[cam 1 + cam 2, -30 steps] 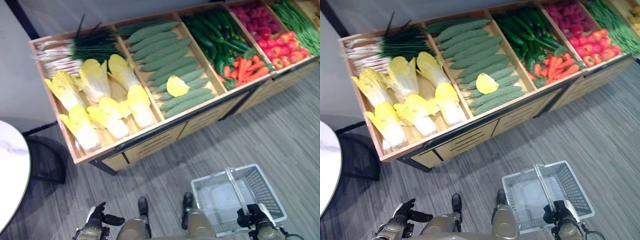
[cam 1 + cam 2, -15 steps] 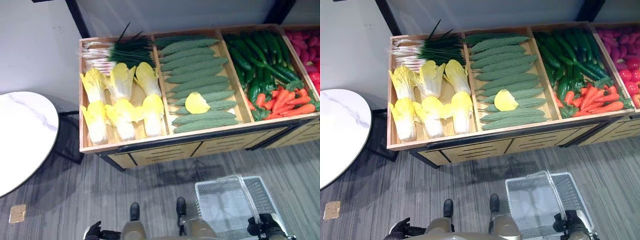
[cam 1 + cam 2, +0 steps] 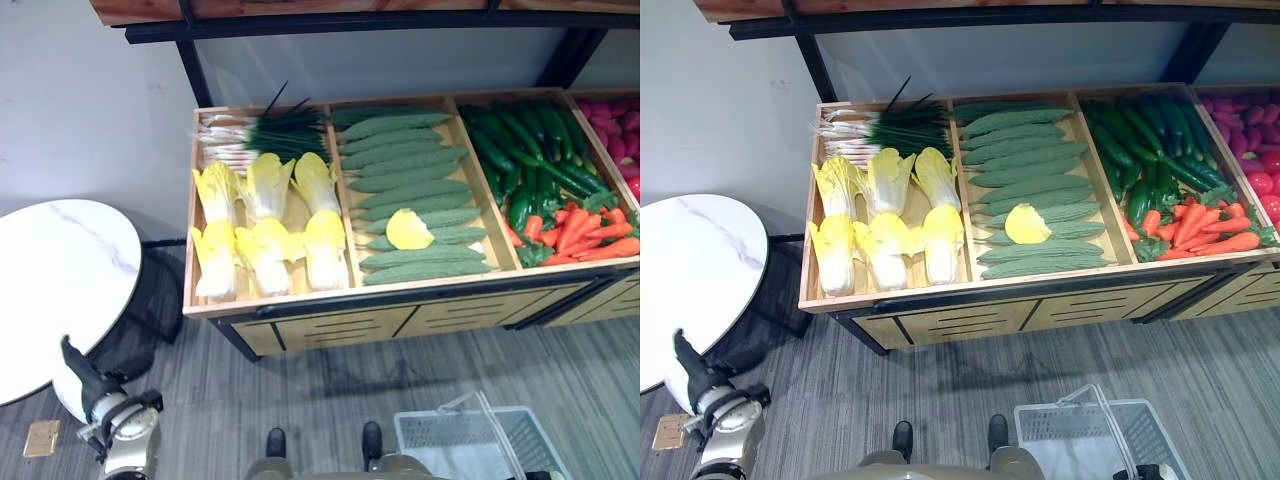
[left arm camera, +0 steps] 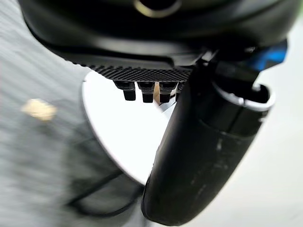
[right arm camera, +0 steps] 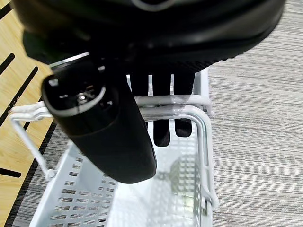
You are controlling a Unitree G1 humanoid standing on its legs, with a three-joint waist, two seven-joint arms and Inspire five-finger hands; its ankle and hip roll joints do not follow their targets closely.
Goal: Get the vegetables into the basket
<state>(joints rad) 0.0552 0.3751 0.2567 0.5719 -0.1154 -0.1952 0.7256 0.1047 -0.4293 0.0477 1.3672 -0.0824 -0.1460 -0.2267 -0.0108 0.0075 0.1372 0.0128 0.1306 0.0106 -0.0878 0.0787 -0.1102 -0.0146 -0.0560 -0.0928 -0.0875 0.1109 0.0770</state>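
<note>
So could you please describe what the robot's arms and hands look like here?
The left arm has a silver-grey wrist ending in a dark left hand. The right hand is glossy black, with a thick rounded thumb, slim black fingers and a textured black strip along its base.

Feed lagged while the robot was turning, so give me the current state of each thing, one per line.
basket: empty, handle upright in the right robot hand.
right robot hand: fingers curled round the basket handle.
left robot hand: raised by the round table, holding nothing.
napa cabbages: lying in their crate compartment.
</note>
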